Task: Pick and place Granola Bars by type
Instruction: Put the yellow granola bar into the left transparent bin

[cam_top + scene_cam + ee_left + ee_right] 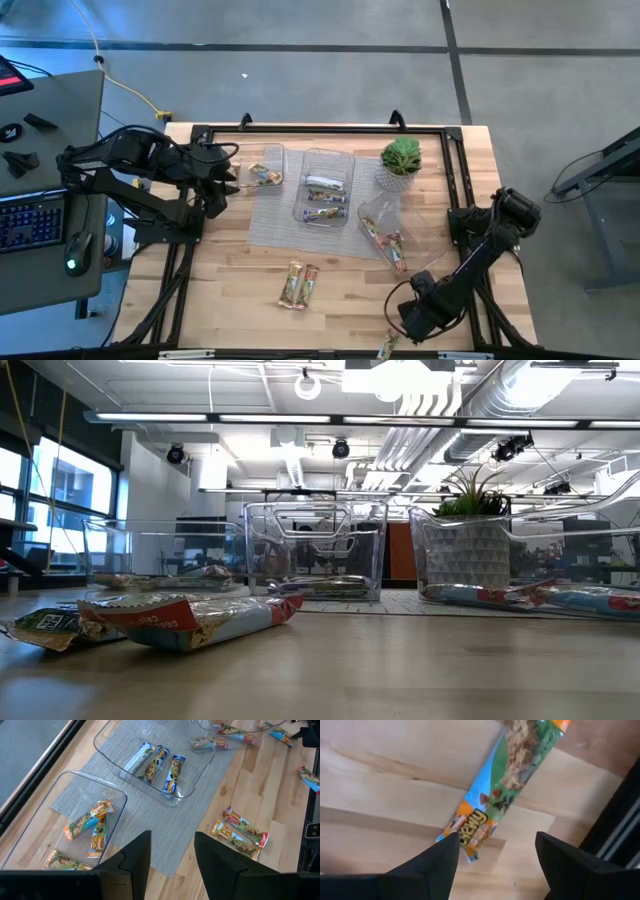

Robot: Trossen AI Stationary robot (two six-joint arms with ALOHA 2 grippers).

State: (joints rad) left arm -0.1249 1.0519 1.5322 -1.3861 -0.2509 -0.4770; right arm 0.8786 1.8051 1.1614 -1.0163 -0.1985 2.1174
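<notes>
The bench (pixel 240 280) carries a grey mat (pixel 270 225) near its far side, and three clear trays sit on or by this mat so that each can take one type of bar. The left tray (pixel 262 170) holds orange-and-green bars (pixel 90 822), the middle tray (pixel 325 185) holds blue ones (pixel 155 765), and the right tray (pixel 385 225) lies slanted beside the plant (pixel 400 160) with a few more bars inside. Two bars (pixel 298 285) with tan and red wrappers lie together on bare wood at the near side, not yet sorted. One more bar (pixel 500 785), green and blue with an orange end, lies at the near edge of the bench, right below the right gripper (pixel 495 862). This gripper hangs low over it with the fingers wide, one on each side of the wrapper's end, which I judge to be the position for picking it. The left gripper (pixel 172 857) waits above the left tray, partly open and holding nothing, probably so that it keeps out of the way.
</notes>
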